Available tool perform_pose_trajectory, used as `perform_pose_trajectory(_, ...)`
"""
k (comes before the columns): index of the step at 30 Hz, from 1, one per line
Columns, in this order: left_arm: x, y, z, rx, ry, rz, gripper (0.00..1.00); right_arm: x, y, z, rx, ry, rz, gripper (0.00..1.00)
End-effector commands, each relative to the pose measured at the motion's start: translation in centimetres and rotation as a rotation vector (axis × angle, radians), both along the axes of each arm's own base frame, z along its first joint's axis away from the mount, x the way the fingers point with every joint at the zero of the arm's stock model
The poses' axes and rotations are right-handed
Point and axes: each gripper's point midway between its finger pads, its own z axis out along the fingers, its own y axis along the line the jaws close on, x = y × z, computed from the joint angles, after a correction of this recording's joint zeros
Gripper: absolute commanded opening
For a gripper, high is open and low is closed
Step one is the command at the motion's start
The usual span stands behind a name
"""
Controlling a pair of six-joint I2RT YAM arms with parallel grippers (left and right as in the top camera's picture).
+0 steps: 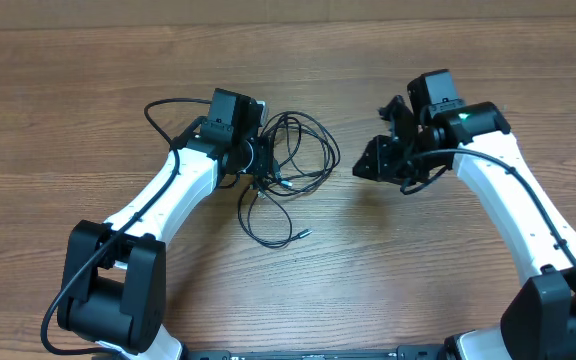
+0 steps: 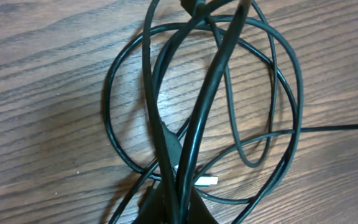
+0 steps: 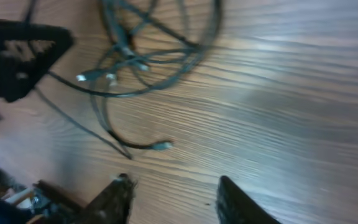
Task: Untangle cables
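The cables (image 1: pixel 284 182) are lying in one tangle near the middle of the wooden surface (image 1: pixel 88 80), slightly toward 12 o'clock in the overhead view. The left jaws are being pressed together at the tangle's 9 o'clock edge. In the left wrist view several strands are running out of the closed tips, so the cables are judged to be pinched there. The right jaws are being held spread, with nothing between them, near the tangle's 3 o'clock side but apart from it.

The step in hand is judged to be the taking of a second hold, so that one cord can be drawn out while the rest is being anchored. It is best done by choosing a single strand rather than a crossing of several; the outer loop at 3 o'clock is lying nearest. The pull is best directed toward 3 o'clock, low and slow, with the left pinch firm. A fast pull is likely to be tightening the knot.

A loose tail is trailing toward 6 o'clock and ending in a small plug (image 1: pixel 303 233). A white plug (image 2: pixel 210 182) is lying just beside the left tips. The thicker cable on the left arm (image 1: pixel 168 190) is looping at 10 o'clock and is not to be mistaken for the task's cords. Nothing else is being seen in the way. The right wrist view is blurred.
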Motion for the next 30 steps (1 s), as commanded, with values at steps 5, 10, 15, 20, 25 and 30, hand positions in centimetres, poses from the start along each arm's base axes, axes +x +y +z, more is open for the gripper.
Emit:
perform_pose_trajectory(5, 0.0, -0.4, 0.6, -0.006, -0.018, -0.043, 0.04, -0.3, 5.2, 0.0, 0.059, -0.068, 0.138, 0.49)
perform_pose_trajectory(10, 0.0, -0.4, 0.6, -0.004, -0.015, -0.042, 0.04, 1.4, 7.8, -2.0, 0.072, -0.120, 0.182, 0.50)
perform_pose_trajectory(15, 0.0, -0.3, 0.5, -0.004, -0.015, -0.040, 0.04, 3.2, 9.0, -3.5, 0.095, -0.157, 0.192, 0.51)
perform_pose_trajectory(20, 0.3, 0.4, 0.5, -0.009, -0.012, -0.023, 0.04, 5.2, 9.7, -3.8, 0.102, -0.231, 0.188, 0.54)
perform_pose_trajectory(25, 0.0, 0.2, 0.6, -0.051, 0.006, -0.039, 0.04, 6.0, 10.7, -4.7, 0.110, -0.258, 0.199, 0.47)
perform_pose_trajectory(30, -0.2, -0.1, 0.4, -0.065, 0.015, -0.060, 0.04, 6.7, 11.9, -6.7, 0.095, -0.273, 0.202, 0.41)
